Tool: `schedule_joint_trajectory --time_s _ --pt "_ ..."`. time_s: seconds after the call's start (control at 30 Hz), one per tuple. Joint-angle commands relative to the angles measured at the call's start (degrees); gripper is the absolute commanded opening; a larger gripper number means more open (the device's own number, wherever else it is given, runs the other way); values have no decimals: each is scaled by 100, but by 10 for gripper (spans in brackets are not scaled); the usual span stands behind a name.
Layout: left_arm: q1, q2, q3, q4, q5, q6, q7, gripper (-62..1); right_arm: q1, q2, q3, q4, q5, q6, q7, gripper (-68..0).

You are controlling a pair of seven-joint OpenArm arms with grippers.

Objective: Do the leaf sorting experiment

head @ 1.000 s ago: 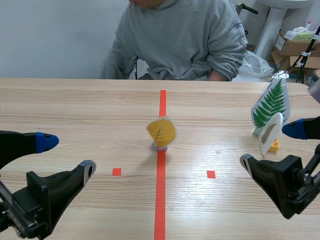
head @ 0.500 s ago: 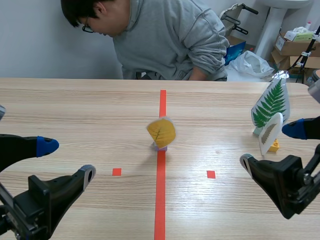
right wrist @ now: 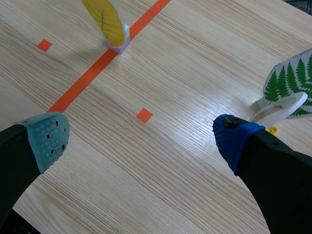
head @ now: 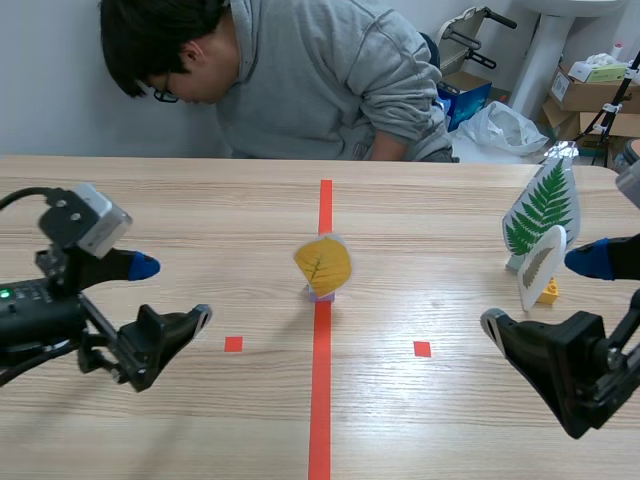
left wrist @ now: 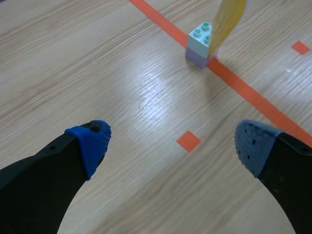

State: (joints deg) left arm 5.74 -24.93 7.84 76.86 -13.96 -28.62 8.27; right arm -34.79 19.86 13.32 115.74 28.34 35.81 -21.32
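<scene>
Obstacles: yellow leaf card (head: 323,265) upright on its pale block (left wrist: 199,45) at frame centre. Fern leaf card (head: 541,208) and a smaller pale leaf card (head: 539,268) on a yellow block (head: 548,292) are clustered at the right edge, and a person (head: 300,80) leans in at top centre. Passage: wide table (head: 200,210) stretches lie left and right of the yellow card, the right one ending at the fern cluster, plus the whole lower centre.

The leaf (head: 323,265) is yellow, its brick (left wrist: 199,45) mint and lilac; the fern (head: 541,208) is green on white; the tabletop (head: 200,220) is pale wood-grain.
</scene>
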Motion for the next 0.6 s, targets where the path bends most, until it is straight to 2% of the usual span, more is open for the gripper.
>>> schedule_joint_trajectory --time_s 0.0,0.13,0.23,0.37,0.47,0.57 --pt "-455 24 286 -179 33 -11 -131 -67 68 76 -20 -7 39 -20 74 -69" --pt "-1427 173 1071 -1082 46 -13 -151 -67 68 76 -20 -7 37 -20 68 -69" --pt "-1880 404 1456 -1565 273 -9 -260 -67 68 76 -20 -7 37 -20 68 -69" --pt "-2267 761 1853 -2048 374 -9 -337 -67 68 76 -20 -7 37 -20 68 -69" --pt "-2439 1047 2070 -2302 564 -2 -380 -67 68 76 -20 -7 37 -20 68 -69" --pt "-2551 1298 2214 -2509 597 109 -424 -67 68 76 -20 -7 37 -20 68 -69"
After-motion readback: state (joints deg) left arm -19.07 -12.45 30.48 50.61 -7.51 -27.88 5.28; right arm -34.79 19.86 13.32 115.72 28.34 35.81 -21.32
